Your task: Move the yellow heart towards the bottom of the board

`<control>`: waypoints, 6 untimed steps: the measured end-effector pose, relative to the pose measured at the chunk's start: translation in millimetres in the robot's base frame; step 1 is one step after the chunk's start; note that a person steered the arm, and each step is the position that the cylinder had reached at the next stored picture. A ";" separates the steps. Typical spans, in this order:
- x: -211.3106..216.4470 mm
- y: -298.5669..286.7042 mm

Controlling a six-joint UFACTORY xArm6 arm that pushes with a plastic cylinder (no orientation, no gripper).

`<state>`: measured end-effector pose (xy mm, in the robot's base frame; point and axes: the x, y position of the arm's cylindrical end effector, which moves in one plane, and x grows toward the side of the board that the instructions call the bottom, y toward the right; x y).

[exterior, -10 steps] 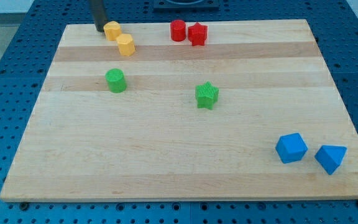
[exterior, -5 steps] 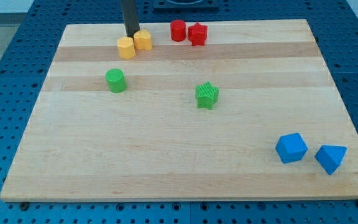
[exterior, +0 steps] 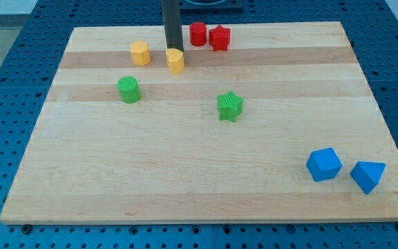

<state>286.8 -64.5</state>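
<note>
The yellow heart (exterior: 176, 61) lies near the top of the wooden board (exterior: 185, 173), left of centre. My tip (exterior: 172, 48) stands right at its upper edge, touching it from the top side. A second yellow block, a hexagon (exterior: 140, 52), sits a little to the heart's left and slightly higher.
A red cylinder (exterior: 197, 33) and a red star (exterior: 219, 37) sit just right of the rod at the top edge. A green cylinder (exterior: 128, 89) lies at the left, a green star (exterior: 230, 106) in the middle. A blue cube (exterior: 323, 164) and a blue wedge (exterior: 367, 176) sit at the bottom right.
My tip has swept from the top left towards the right and down, pushing the yellow heart past the yellow hexagon to its right and lower on the board.
</note>
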 end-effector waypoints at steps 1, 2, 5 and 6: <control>27.3 6.7; 56.3 7.9; 140.7 -7.5; 170.2 -21.6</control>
